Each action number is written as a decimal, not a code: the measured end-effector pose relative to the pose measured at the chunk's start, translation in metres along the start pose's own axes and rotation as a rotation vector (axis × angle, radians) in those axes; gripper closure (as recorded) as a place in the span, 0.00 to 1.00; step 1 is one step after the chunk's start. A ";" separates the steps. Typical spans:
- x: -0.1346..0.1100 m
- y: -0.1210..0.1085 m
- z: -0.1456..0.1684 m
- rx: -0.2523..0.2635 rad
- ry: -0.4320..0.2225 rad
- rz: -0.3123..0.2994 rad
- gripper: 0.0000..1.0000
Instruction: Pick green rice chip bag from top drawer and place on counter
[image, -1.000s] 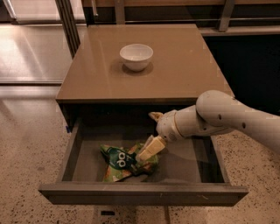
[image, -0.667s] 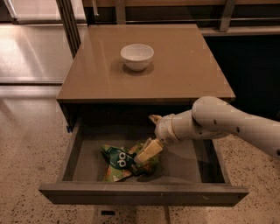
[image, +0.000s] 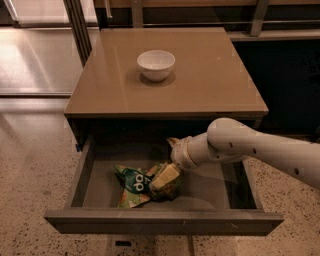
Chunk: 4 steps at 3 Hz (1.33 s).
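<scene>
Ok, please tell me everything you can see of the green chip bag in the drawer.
The green rice chip bag is a small, crumpled packet, light green with a dark green round patch bearing white letters. It looks like thin glossy film. It lies creased on the grey floor of the open top drawer, near the middle. The gripper is down inside the drawer, on the bag's right part, seemingly touching it. Nothing else touches the bag.
</scene>
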<state>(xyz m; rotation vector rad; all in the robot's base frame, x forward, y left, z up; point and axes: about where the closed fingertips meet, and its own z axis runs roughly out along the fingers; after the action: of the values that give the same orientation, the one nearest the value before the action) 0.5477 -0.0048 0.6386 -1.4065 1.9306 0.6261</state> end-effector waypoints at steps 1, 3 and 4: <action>0.012 0.003 0.000 0.008 0.022 0.018 0.00; 0.019 0.016 -0.015 0.019 0.048 0.031 0.18; 0.019 0.016 -0.015 0.019 0.048 0.031 0.42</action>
<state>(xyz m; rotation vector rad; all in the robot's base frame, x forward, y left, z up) 0.5248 -0.0225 0.6348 -1.3939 1.9941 0.5926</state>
